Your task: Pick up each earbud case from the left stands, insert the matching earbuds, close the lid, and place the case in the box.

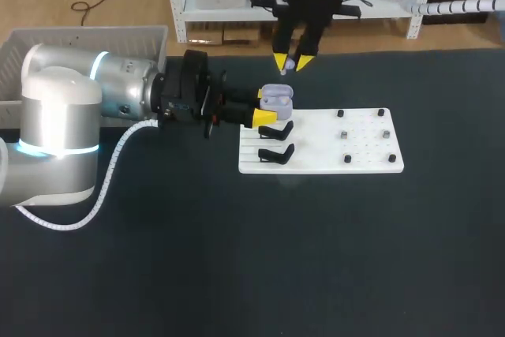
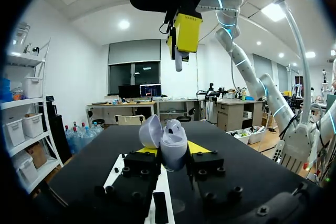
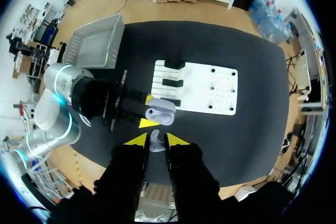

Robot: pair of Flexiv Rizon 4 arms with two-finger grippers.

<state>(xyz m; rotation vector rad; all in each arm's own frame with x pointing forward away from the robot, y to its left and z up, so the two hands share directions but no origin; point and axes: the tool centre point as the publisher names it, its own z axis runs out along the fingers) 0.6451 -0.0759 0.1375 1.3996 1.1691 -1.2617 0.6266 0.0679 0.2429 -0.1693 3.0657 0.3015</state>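
Table: a dark, matte table point(image 1: 237, 258) carries everything.
Board: a flat, smooth white rectangular board point(image 1: 371, 162) lies on the table, with small dark pegs point(image 1: 347, 159) dotted over its right half.
Stands: 3 black, curved stands point(image 1: 276, 153) sit one behind the other on the board's left half.
Left gripper: the left gripper point(image 1: 267, 108) comes in level from the left on a thick silver-grey arm. Its yellow tips are clamped on the case from 2 sides.
Case: the case point(image 1: 277, 100) is a rounded, glossy lavender shell. It is held over the board's far left corner, just beyond the stands, with its lid hinged open and the hollow facing up.
Right gripper: the right gripper point(image 1: 292, 60) hangs point-down from a black wrist. Its 2 yellow tips are pinched on the earbud.
Earbud: the earbud point(image 1: 289, 63) is small, pale and smooth, with a stem. It hangs directly above the open case, not touching it.
Box: the box point(image 1: 87, 34) is pale grey plastic with ribbed walls. It stands at the table's far left, well apart from the board.
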